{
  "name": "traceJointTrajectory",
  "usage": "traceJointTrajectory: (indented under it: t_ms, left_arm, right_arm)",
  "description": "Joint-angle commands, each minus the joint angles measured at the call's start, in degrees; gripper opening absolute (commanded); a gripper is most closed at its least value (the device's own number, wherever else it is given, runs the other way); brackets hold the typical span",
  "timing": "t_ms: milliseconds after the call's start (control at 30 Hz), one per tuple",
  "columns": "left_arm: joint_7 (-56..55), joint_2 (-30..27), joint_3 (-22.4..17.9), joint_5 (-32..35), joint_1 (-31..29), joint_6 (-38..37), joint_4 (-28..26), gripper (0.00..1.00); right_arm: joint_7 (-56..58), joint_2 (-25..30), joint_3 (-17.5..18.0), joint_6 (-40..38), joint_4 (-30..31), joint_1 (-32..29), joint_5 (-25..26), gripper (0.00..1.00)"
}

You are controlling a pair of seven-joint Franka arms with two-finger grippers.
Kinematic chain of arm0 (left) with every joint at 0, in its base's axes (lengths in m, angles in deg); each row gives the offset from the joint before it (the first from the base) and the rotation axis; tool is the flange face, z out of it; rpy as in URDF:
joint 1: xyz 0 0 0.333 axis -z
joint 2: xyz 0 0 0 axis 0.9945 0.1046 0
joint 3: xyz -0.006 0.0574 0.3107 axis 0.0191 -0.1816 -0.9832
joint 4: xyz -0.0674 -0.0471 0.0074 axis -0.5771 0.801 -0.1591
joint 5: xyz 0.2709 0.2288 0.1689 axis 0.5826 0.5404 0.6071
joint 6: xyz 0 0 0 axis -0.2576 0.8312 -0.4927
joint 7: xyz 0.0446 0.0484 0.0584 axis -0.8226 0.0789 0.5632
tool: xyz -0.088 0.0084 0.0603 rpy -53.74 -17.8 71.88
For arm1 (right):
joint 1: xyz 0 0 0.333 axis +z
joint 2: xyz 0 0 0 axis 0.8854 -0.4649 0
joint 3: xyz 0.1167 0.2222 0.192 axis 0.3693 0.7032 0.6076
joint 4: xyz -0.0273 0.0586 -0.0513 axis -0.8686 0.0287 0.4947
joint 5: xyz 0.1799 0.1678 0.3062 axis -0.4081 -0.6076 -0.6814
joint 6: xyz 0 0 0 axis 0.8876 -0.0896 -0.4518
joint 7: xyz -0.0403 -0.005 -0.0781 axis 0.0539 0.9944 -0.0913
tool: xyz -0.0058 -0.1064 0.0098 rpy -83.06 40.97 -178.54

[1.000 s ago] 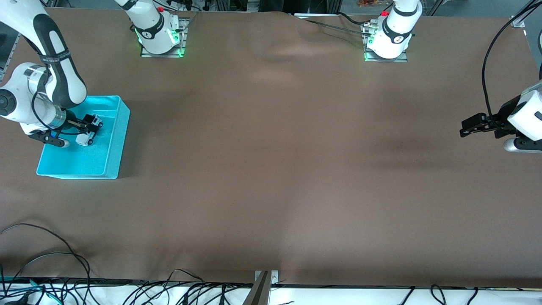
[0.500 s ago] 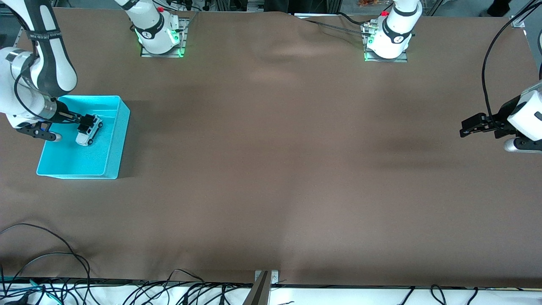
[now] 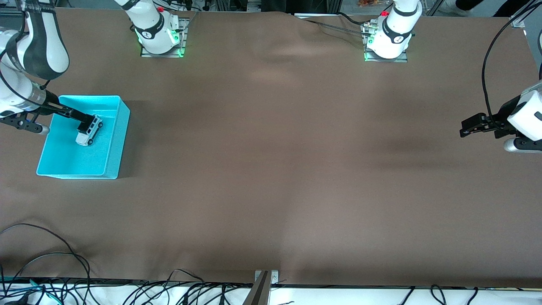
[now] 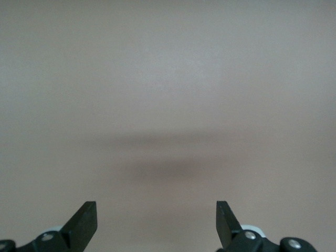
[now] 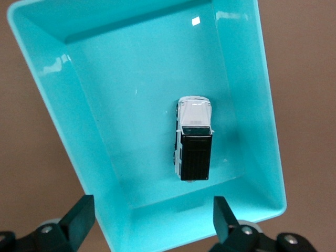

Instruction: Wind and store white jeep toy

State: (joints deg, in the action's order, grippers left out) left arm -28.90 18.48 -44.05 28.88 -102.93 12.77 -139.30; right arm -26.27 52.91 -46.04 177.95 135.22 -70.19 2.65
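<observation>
Showing the counter [image 3: 271, 169] with a teal bin [image 3: 114, 140] at the right arm's end. The jeep [image 5: 193, 137] lies inside, free, directly below the spread right hand [image 5: 152, 223], its long axis crossing the finger gap. The left hand [image 4: 156, 223], spread, waits well apart over bare counter. No readable writing on jeep or bin.

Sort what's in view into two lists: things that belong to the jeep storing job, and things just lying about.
Part of the job:
- white jeep toy, lying in the bin
- turquoise bin, at the right arm's end of the table
- right gripper, above the bin, jaws open

Just lying about:
- left gripper, waiting over bare table, jaws open
- black cables along the table edge nearest the front camera
</observation>
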Motion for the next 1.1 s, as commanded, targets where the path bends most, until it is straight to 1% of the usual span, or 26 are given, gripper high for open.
traceJointTrajectory:
  t_ms: [0,100,233,333,500,633,767,833,900,1067]
  left_arm:
    - [1.3,-0.4,0.1,-1.1,-0.2,0.0,0.0,1.0]
    - [1.4,-0.4,0.1,-1.1,-0.2,0.0,0.2,1.0]
    - [1.7,-0.5,0.2,-1.1,0.0,0.0,0.6,1.0]
    - [1.4,-0.6,0.4,-1.1,0.3,-0.1,1.2,1.0]
    - [1.5,-0.7,0.2,-1.1,0.3,-0.1,1.5,1.0]
    - [1.5,-0.7,0.4,-1.1,0.3,-0.1,1.5,1.0]
    - [1.5,-0.9,0.2,-1.1,0.2,-0.1,2.0,1.0]
    - [1.4,-0.9,0.2,-1.1,0.2,-0.1,2.6,1.0]
    - [1.4,-0.9,0.2,-1.1,0.2,-0.1,3.0,1.0]
    - [1.4,-0.9,0.1,-1.1,-0.1,-0.1,3.2,1.0]
  right_arm:
    - [-1.9,2.8,3.7,-4.1,-2.0,-0.1,0.2,1.0]
    - [-1.9,2.8,5.0,-8.4,-5.2,-0.1,-0.1,1.0]
    - [-2.3,2.8,7.3,-13.9,-10.9,-0.1,-3.8,1.0]
    - [-3.3,2.8,7.5,-17.2,-14.2,0.4,-6.6,1.0]
    - [-6.2,2.1,7.5,-21.9,-19.4,2.7,-8.8,1.0]
    - [-8.2,0.8,7.3,-23.5,-22.3,5.0,-10.0,1.0]
    - [-11.7,-1.4,7.4,-24.0,-27.8,7.4,-10.3,1.0]
    - [-13.0,-2.6,7.5,-23.4,-29.4,8.9,-10.4,1.0]
    - [-13.5,-3.4,7.6,-23.2,-30.6,9.7,-9.8,1.0]
    - [-13.5,-4.1,7.6,-23.1,-32.5,9.7,-10.3,1.0]
